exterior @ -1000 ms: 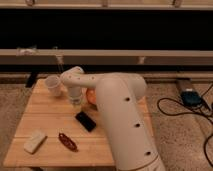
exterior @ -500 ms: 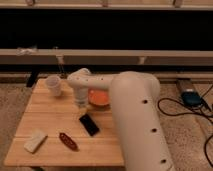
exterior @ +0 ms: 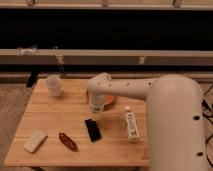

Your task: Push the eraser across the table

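The eraser (exterior: pixel 92 130), a small flat black block, lies on the light wooden slatted table (exterior: pixel 50 116) near its middle, angled slightly. My gripper (exterior: pixel 95 111) points down right behind the eraser's far end, shut, at or almost at the block; I cannot tell whether they touch. The thick white arm (exterior: pixel 170 120) reaches in from the right and covers the table's right side.
A white cup (exterior: pixel 54 85) stands at the back left. A whitish block (exterior: pixel 35 140) and a dark red oblong object (exterior: pixel 67 141) lie at the front left. A white bottle (exterior: pixel 130 125) lies right of the eraser. An orange dish (exterior: pixel 109 100) sits behind the gripper.
My gripper has moved right and toward the front, from near the cup to just behind the eraser. The eraser lies slightly nearer the front edge. The white bottle has come into view.
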Motion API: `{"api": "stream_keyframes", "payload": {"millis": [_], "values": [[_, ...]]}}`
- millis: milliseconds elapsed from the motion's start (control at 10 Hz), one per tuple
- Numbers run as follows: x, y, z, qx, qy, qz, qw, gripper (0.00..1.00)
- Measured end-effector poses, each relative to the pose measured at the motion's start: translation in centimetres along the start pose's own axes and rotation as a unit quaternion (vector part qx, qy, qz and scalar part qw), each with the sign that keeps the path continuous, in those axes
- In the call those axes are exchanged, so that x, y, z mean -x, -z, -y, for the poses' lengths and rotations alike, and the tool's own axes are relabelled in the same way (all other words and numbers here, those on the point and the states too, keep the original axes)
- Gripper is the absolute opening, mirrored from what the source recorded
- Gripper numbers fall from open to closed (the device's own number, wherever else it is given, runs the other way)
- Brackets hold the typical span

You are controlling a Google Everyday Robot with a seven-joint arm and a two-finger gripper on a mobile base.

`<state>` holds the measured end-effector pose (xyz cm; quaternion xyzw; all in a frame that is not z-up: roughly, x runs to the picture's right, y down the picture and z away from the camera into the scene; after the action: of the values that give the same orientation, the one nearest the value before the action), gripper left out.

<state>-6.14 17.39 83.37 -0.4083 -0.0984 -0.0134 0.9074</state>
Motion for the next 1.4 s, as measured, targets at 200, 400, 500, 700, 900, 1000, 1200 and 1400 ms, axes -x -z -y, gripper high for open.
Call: {"api": "stream_keyframes", "payload": {"millis": [200,400,500,700,900,1000,1200,1400], "values": [[0.4,0.1,-0.3,0.000,0.001,0.001,1.0000,0.00],[0.6,0.2,-0.4,-0.004,0.001,0.005,1.0000,0.00],[0.7,0.3,-0.4,-0.006,0.002,0.007,1.0000,0.00],[1.0,0.6,-0.1,-0.013,0.006,0.009,0.9999,0.00],[1.9,0.6,0.5,-0.017,0.018,0.008,0.9996,0.00],[2.5,0.5,1.1,-0.020,0.025,0.006,0.9995,0.00],[3.7,0.0,2.2,-0.020,0.039,-0.003,0.9991,0.00],[4.2,-0.4,3.1,-0.018,0.047,-0.013,0.9987,0.00]]}}
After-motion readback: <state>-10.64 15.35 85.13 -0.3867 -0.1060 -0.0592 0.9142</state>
